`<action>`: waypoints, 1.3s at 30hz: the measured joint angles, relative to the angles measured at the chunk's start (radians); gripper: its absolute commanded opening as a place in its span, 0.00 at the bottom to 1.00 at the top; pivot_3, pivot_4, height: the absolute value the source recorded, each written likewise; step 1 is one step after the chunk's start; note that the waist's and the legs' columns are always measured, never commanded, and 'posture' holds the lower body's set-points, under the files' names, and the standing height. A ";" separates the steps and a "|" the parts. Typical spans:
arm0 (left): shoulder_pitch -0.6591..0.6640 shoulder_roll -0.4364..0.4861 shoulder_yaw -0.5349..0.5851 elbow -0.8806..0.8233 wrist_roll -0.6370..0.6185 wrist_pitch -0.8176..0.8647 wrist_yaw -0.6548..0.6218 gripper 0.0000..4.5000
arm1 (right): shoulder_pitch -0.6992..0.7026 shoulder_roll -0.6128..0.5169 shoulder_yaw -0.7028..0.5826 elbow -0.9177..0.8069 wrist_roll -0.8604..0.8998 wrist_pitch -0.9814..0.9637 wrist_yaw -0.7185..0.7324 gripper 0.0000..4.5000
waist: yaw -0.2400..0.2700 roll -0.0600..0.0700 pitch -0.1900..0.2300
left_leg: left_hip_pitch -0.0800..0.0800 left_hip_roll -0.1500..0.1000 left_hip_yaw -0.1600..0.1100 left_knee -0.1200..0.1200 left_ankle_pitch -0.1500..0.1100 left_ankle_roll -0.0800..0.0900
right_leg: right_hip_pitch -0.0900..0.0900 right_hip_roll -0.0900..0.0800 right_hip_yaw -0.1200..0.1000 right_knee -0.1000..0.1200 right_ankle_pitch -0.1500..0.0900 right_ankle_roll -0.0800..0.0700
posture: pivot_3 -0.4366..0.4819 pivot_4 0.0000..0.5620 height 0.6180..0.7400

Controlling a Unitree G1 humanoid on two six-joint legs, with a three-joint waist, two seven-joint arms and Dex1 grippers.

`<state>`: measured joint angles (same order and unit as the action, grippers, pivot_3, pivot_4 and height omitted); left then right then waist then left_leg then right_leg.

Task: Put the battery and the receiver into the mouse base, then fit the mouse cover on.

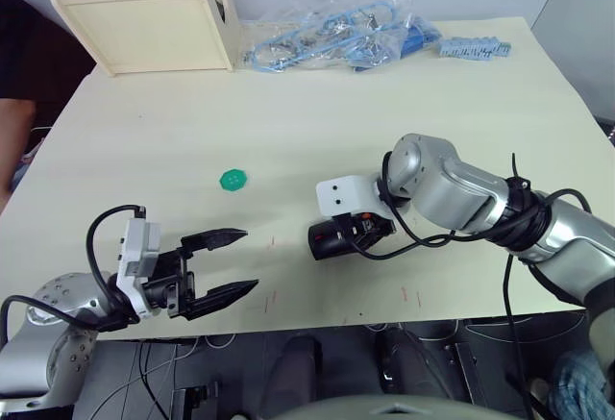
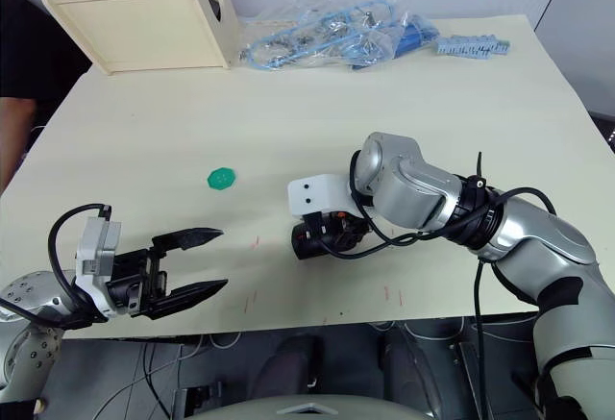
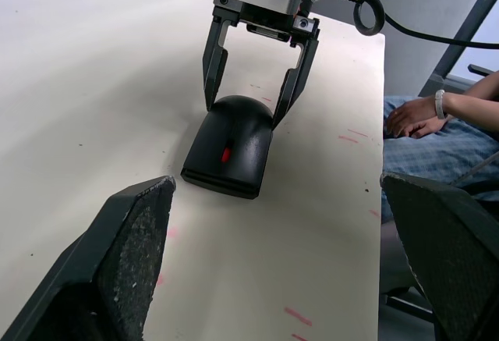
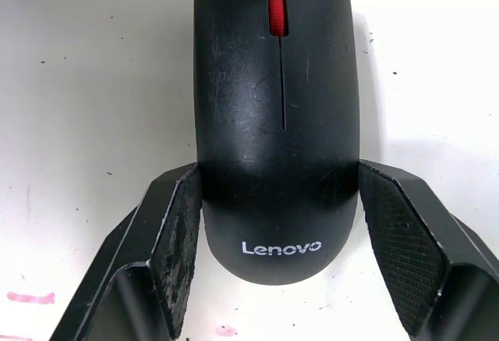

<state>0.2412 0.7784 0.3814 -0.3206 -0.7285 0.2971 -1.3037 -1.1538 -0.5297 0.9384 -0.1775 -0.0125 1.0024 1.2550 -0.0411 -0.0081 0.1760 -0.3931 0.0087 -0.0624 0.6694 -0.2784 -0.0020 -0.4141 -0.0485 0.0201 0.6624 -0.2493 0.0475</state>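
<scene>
Pale tabletop all round; the mouse cover (image 4: 277, 122) sits on the mouse base (image 1: 332, 240), near edge, centre. My right gripper (image 4: 273, 232) straddles its rear, fingers (image 4: 178, 236) touching or nearly. My left gripper (image 1: 223, 266) gapes empty. Assembly looks finished; next I release.

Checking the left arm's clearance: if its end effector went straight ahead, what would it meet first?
Probably the black oval mouse with the red scroll wheel, straddled by the right end effector; depth unclear.

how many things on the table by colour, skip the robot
black: 1, the mouse
green: 1, the disc
wooden: 1, the rack
blue: 2, the bagged parts and the strip
total: 5
</scene>
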 measured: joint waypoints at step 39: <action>-0.002 0.000 -0.001 0.000 0.001 0.000 0.000 1.00 | 0.001 0.006 0.000 0.000 0.001 -0.012 -0.001 0.89 | 0.000 0.000 0.000 | 0.000 0.000 0.000 0.000 0.000 0.000 | 0.000 0.000 0.000 0.000 0.000 0.000 | 0.48 0.27 1.00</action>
<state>0.2388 0.7784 0.3808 -0.3206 -0.7280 0.2971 -1.3038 -1.1530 -0.5236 0.9383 -0.1774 -0.0118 0.9908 1.2544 -0.0412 -0.0081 0.1760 -0.3931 0.0087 -0.0624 0.6694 -0.2784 -0.0020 -0.4142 -0.0486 0.0201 0.6624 -0.2493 0.0475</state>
